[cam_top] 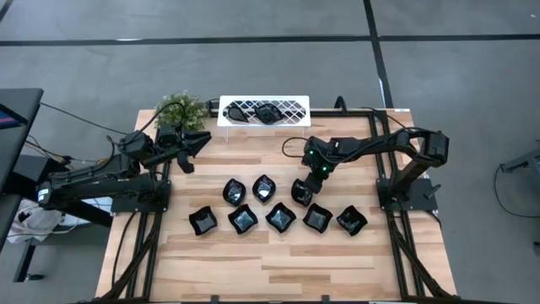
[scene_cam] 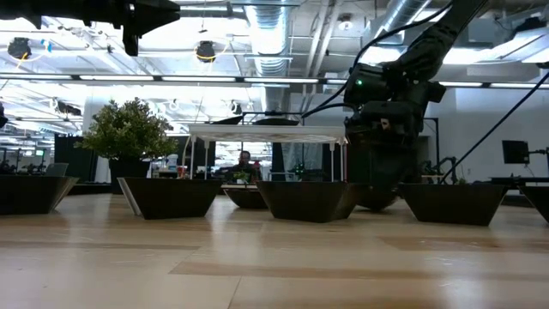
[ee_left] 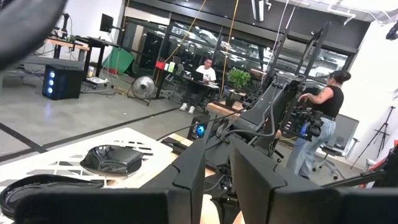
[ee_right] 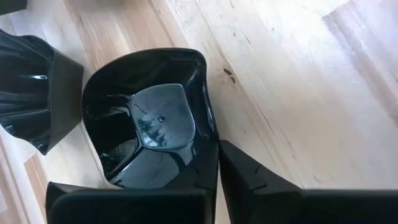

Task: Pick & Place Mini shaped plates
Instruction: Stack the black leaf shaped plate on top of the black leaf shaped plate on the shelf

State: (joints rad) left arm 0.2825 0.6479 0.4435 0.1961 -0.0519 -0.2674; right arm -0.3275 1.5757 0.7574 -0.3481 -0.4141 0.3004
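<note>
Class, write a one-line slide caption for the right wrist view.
Right gripper jaws shut on the rim of a glossy black wavy-edged dish on the wooden table.

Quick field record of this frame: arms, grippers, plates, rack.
right gripper: down at a plate in the upper row, fingers closed over its rim
left gripper: raised near the plant, holds nothing visible
plates on table: eight; three in the upper row, five in the lower row
rack: white, at the far edge, two plates on it
</note>
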